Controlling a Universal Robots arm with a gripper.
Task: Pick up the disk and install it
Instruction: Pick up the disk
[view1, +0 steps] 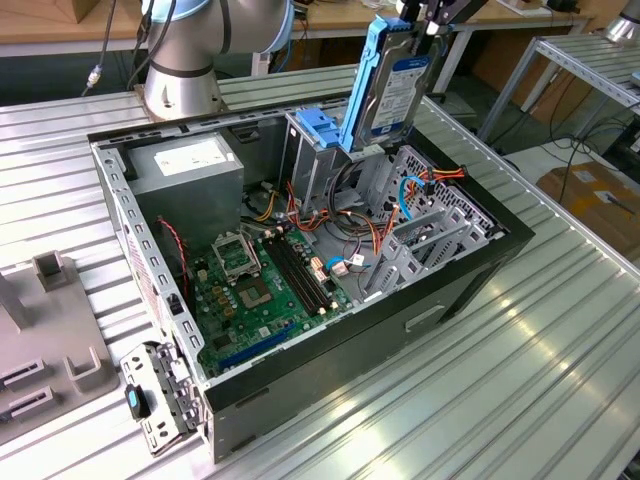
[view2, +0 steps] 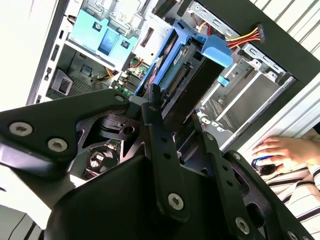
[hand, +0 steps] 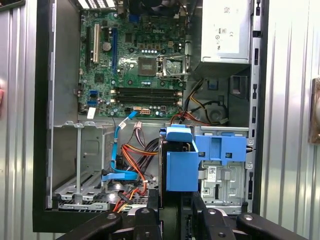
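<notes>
Reading the exterior view from its left: grey fixture (view1: 45, 300) at the table (view1: 520, 400) edge; loose metal bracket (view1: 155, 395) at the near corner of the open case (view1: 430, 315). Arm base (view1: 185, 60) stands on the table behind the case. Inside the case: power supply (view1: 190, 165) at the back, motherboard (view1: 260, 285) in front of it. Next, grey drive cage (view1: 303, 165) with blue latch (view1: 320, 125) on top. Disk (view1: 402, 90) stands on end, slightly tilted, just right of the latch; its lower end is at the cage's top, the rest well above the case. Jaws closed on the disk's upper end; in the second wrist view the black fingers (view2: 159, 137) flank it. Orange cables (view1: 385, 235) lie below the disk, then an empty grey bay (view1: 440, 225). Cardboard box (view1: 590, 195) on the floor at far right. Second wrist view: a hand (view2: 280, 150) rests just outside the case.
</notes>
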